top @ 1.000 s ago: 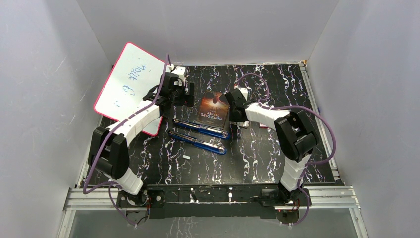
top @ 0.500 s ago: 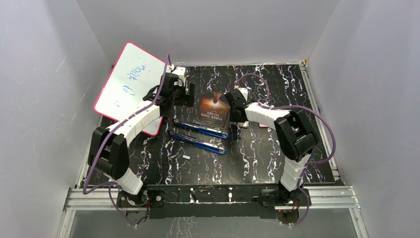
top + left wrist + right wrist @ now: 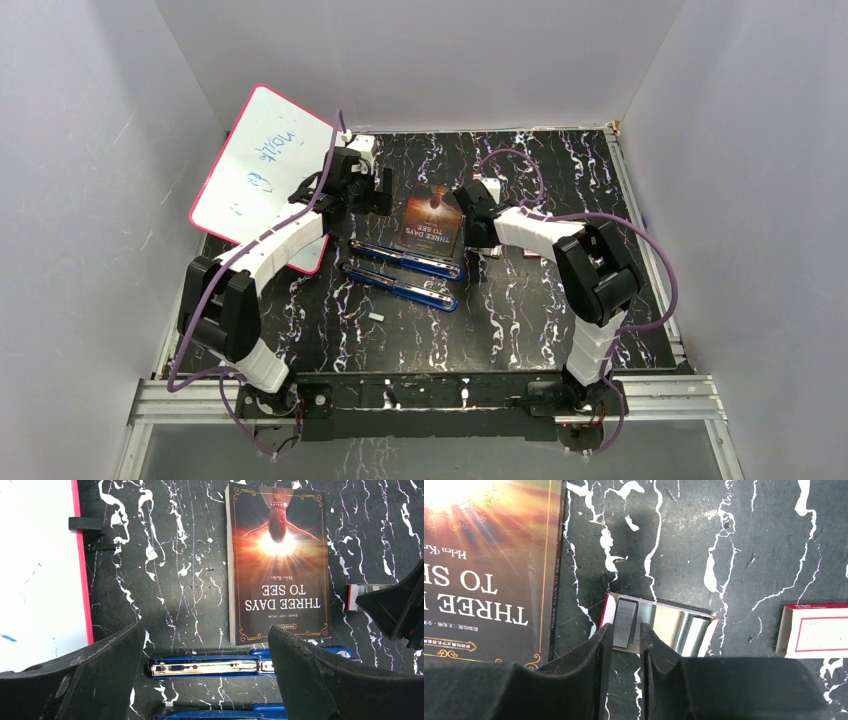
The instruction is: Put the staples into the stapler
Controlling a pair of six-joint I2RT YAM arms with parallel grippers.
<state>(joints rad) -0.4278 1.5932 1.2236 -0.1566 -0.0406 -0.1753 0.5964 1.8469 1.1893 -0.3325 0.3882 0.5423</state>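
Observation:
Two long blue staplers lie side by side in front of the book. In the left wrist view one stapler's silvery channel (image 3: 210,667) faces up, and the other stapler (image 3: 220,712) lies below. My left gripper (image 3: 206,627) hovers behind the staplers, open wide and empty; it also shows in the top view (image 3: 368,200). The staples (image 3: 625,622) are grey strips in a small open tray (image 3: 666,620). My right gripper (image 3: 625,627) is narrowed onto the leftmost strip, one finger on each side; it also shows in the top view (image 3: 478,240).
A book (image 3: 433,220) lies between the grippers. A pink-edged whiteboard (image 3: 260,170) leans at the left. A red-and-white box (image 3: 814,635) lies right of the tray. More strips (image 3: 696,635) sit in the tray. A small grey strip (image 3: 376,317) lies near the front.

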